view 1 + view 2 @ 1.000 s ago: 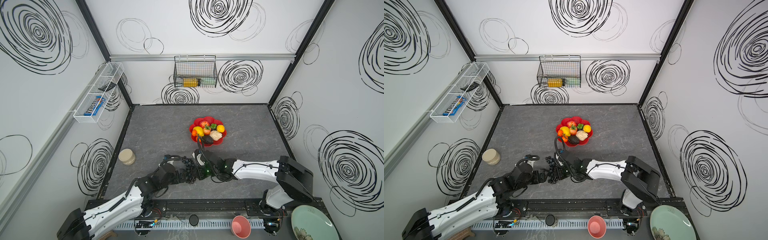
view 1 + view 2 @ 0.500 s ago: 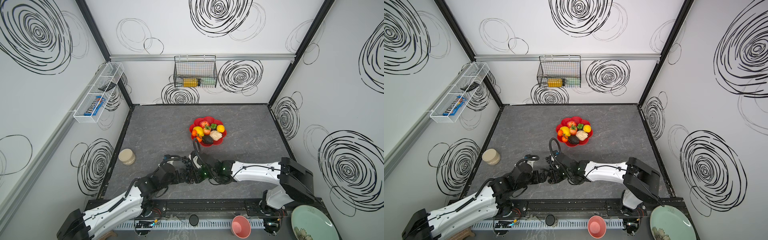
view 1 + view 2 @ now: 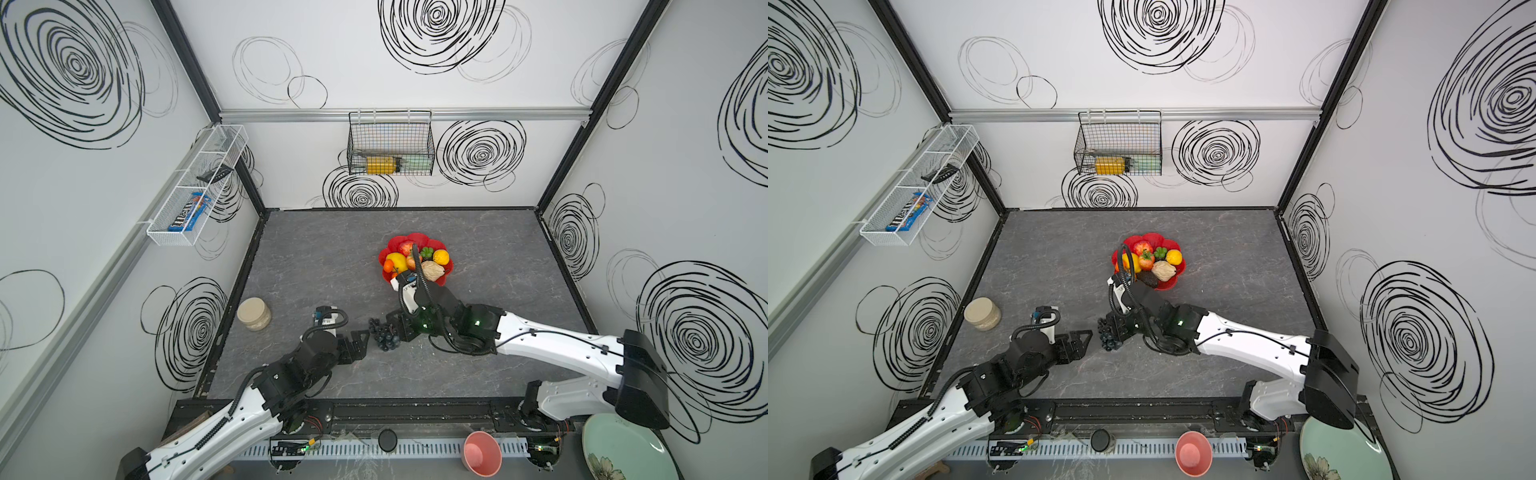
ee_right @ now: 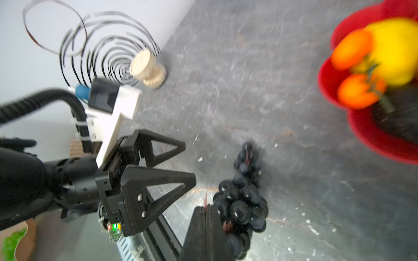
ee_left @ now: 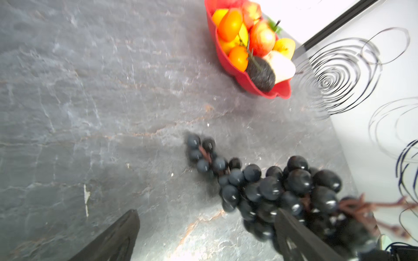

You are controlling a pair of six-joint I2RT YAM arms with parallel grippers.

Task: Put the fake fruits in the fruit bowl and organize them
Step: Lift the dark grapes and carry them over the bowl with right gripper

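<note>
Both top views sit high over the front edge, side by side, tilted steeply down at the whole grey table. They share almost everything: my arms come in from 7 and 4 o'clock, and the fruit bowl is near the middle. My left wrist camera rides low and close, looking past my left gripper toward the grape bunch and the bowl. My right wrist camera, closer yet behind my right gripper, faces 9 o'clock, toward a pale-lidded jar. Both wrist views share grape bunch and bowl.
</note>
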